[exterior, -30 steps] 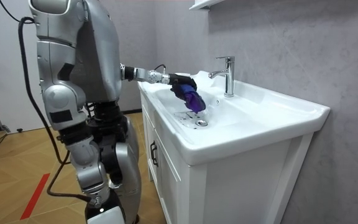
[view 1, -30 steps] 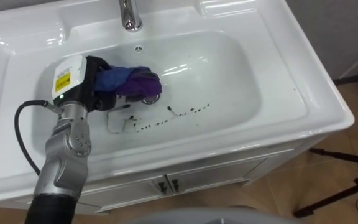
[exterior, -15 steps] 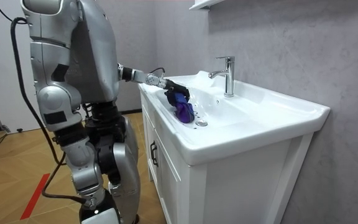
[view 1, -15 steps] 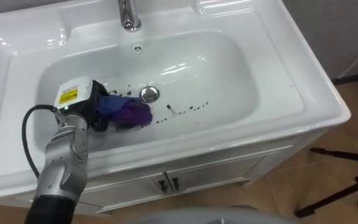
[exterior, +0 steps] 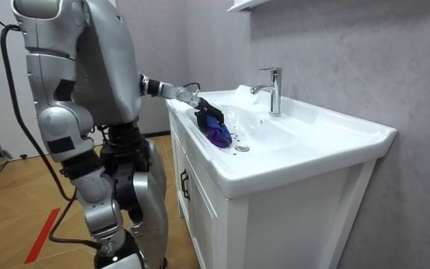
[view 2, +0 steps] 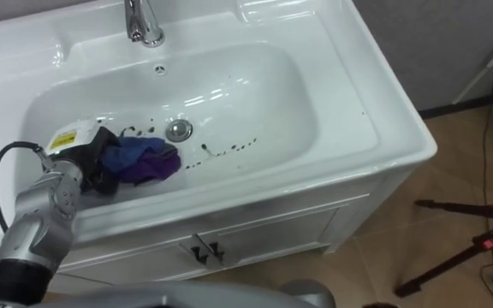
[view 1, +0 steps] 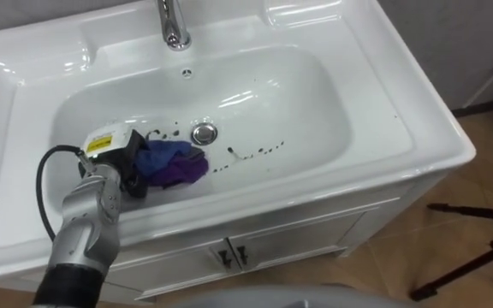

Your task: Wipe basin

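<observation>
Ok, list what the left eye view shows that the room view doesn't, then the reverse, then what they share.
Left eye view: dark specks strewn across the basin floor right of the drain, and tripod legs on the floor beside the cabinet. Room view: the robot standing at the cabinet's front, the faucet at full height. Shared: the left robot hand, shut on the blue-purple cloth, low in the basin.

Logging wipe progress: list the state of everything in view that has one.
Basin: dirty, dark specks beside the drain.
Cloth: bunched, on the basin floor left of the drain.
Left hand: fingers curled on the cloth.
Faucet: no water running.
Cabinet doors: shut.
</observation>
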### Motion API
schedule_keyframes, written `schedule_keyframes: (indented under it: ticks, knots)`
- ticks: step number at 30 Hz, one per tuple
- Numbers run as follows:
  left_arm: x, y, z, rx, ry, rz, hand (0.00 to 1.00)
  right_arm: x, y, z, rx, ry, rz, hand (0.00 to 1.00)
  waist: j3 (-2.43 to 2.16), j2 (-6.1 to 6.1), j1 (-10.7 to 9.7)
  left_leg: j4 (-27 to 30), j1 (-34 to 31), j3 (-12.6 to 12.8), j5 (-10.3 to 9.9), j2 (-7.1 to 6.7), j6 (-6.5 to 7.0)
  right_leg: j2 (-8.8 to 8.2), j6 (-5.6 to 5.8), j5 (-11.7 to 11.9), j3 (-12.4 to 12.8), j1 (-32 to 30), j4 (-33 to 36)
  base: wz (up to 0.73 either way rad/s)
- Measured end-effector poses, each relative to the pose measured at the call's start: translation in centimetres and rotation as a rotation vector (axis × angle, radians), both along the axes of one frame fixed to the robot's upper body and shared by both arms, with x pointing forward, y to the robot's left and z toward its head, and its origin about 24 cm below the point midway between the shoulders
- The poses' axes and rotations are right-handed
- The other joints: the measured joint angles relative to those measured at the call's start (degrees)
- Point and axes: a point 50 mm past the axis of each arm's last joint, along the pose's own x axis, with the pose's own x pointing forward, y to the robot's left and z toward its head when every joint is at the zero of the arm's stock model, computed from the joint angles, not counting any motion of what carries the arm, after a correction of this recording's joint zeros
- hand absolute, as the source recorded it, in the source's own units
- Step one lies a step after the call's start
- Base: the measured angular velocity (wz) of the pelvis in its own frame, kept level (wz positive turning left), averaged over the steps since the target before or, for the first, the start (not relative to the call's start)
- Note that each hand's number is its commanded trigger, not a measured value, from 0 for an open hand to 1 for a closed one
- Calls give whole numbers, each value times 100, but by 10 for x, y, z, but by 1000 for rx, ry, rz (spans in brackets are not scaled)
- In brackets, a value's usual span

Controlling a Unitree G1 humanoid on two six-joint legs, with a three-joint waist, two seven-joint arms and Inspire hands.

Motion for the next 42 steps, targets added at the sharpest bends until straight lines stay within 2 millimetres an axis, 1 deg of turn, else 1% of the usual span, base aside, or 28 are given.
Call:
schedule_keyframes:
  ticks: [3,4,6,8,10,13,15,17,19,21,23,27,29,30,31,33,35,36,38,42]
  knots:
    - [0,2,0,-8,20,5,100,0,-2,1,-5,-2,-2,0,10,10,-6,4,4,53,-7,9,-12,-11,-13,-48,24,-25,80,-6]
    - [2,2,1,-13,29,2,100,0,-2,1,-5,0,-2,0,13,15,-13,9,-12,54,-10,52,-18,-7,-13,-49,21,-33,76,6]
    - [5,1,3,-14,43,-6,100,1,-2,0,-4,3,-1,0,13,15,-37,10,-31,53,-16,58,-28,-10,-13,-52,1,-41,76,9]
    - [9,2,8,-6,65,-25,100,10,-2,1,-5,-14,6,0,13,14,-101,23,-97,55,-17,53,-29,-19,-14,-66,-19,-151,148,3]
    - [13,1,12,-9,77,-36,100,17,-4,2,-9,-32,12,0,20,19,-108,31,-157,70,-15,52,-29,-31,-15,-67,-26,-229,171,0]
    - [14,-2,14,-20,100,-49,100,19,-8,3,-17,-39,18,0,22,17,-125,121,-182,90,-15,47,-29,-51,-9,-77,-50,-208,171,1]
    - [15,-3,14,-25,108,-56,100,21,-8,3,-15,-47,21,0,37,30,-139,121,-184,110,-15,47,-29,-82,-7,-89,-59,-210,181,2]
    - [16,-6,15,-37,122,-67,100,21,-7,3,-10,-53,25,0,54,13,-189,121,-170,110,-15,22,-29,-95,-4,-165,-61,-218,272,8]
    - [17,-6,16,-42,126,-70,100,20,-8,3,-12,-52,26,0,60,22,-268,121,-186,112,-15,10,-29,-109,3,-191,-62,-221,278,14]
    - [17,-8,17,-46,129,-79,100,18,-8,3,-10,-48,25,0,68,25,-278,121,-188,121,-15,12,-29,-107,3,-200,-60,-222,276,4]
    - [18,-14,20,-52,134,-108,100,16,-9,3,-9,-42,24,0,73,29,-282,125,-196,127,-15,14,-29,-108,3,-206,-58,-227,273,0]
    - [20,-23,21,-62,130,-154,100,17,-8,3,-2,-48,28,0,73,37,-331,176,-258,174,-16,22,-29,-106,4,-209,-60,-282,288,-3]
    - [23,-30,23,-65,117,-193,100,18,-6,2,7,-56,45,0,82,36,-352,176,-299,298,-16,43,-29,-113,-3,-215,-59,-385,378,-8]
    - [23,-32,23,-67,116,-201,100,19,-6,2,8,-55,54,0,82,35,-368,176,-300,309,-16,46,-29,-112,-4,-215,-57,-395,389,-9]
    - [24,-34,24,-69,116,-211,100,18,-5,2,11,-48,68,0,82,35,-412,180,-299,316,-16,52,-29,-107,-8,-217,-46,-411,410,-11]
    - [27,-39,25,-69,116,-234,100,19,-4,1,15,-49,69,0,100,28,-478,208,-299,314,-16,54,-29,-112,-18,-223,-50,-431,459,-8]
    - [29,-45,26,-78,123,-265,100,20,-4,1,16,-50,65,0,113,14,-625,208,-299,311,-16,62,-29,-117,-29,-228,-56,-430,462,0]
    - [29,-47,26,-77,123,-273,100,20,-4,1,16,-50,64,0,116,9,-645,207,-298,311,-16,64,-29,-114,-31,-228,-56,-430,463,0]
    - [33,-54,27,-77,124,-302,100,19,-4,1,16,-48,63,0,127,-9,-750,196,-287,330,-16,72,-29,-115,-40,-223,-51,-426,454,0]
    - [39,-63,28,-99,128,-335,100,18,-3,1,16,-44,64,0,135,-22,-766,205,-275,426,-16,81,-29,-106,-49,-217,-35,-429,463,-3]
